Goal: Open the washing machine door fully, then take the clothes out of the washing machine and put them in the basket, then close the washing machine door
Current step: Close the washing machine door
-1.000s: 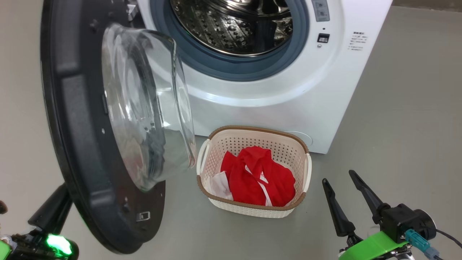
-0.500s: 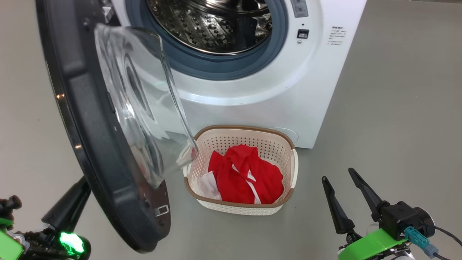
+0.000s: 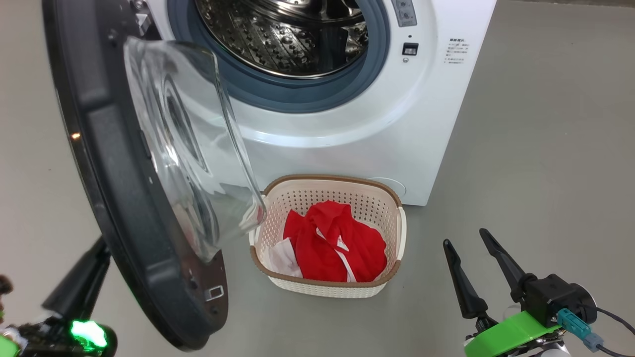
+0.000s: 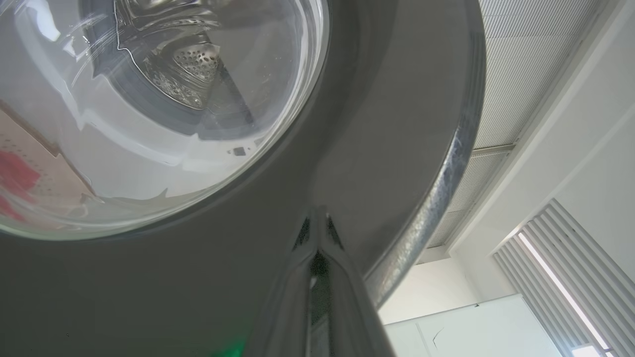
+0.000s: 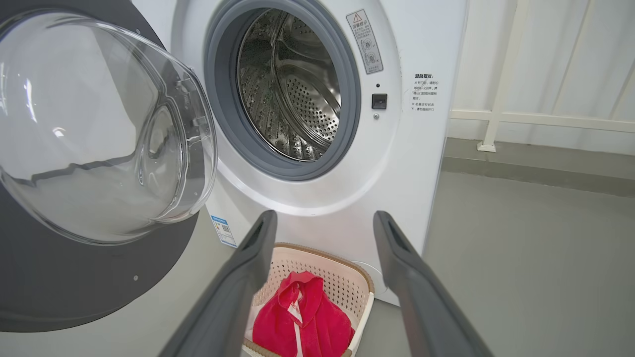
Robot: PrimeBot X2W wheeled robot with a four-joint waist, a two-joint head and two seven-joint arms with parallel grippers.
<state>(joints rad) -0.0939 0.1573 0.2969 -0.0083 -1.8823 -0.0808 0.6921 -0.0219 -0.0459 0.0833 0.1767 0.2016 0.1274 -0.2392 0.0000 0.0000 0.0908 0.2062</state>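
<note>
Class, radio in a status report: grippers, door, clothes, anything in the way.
Left gripper shut, tips on outer face of washing machine door. Right gripper open, empty. Clothes in basket, drum looks empty. Basket near door's swing.

Our right gripper [image 3: 464, 236] has two long matte-black fingers [image 3: 464, 287] that taper to blunt tips from a blocky black housing [image 3: 553, 297] with a rounded end. Beneath it, at the lower right of the frame, we see a bright green plastic bracket [image 3: 511, 334], a teal connector [image 3: 569, 321] with a grey-blue plug, and a thin black cable [image 3: 617, 319]. In the right wrist view these fingers look dark grey and flat-faced. Our left gripper [image 4: 317, 218] has slim grey fingers. In the head view's lower left we see a dark wedge-shaped finger and a glowing green light [image 3: 85, 333] on black casing.
</note>
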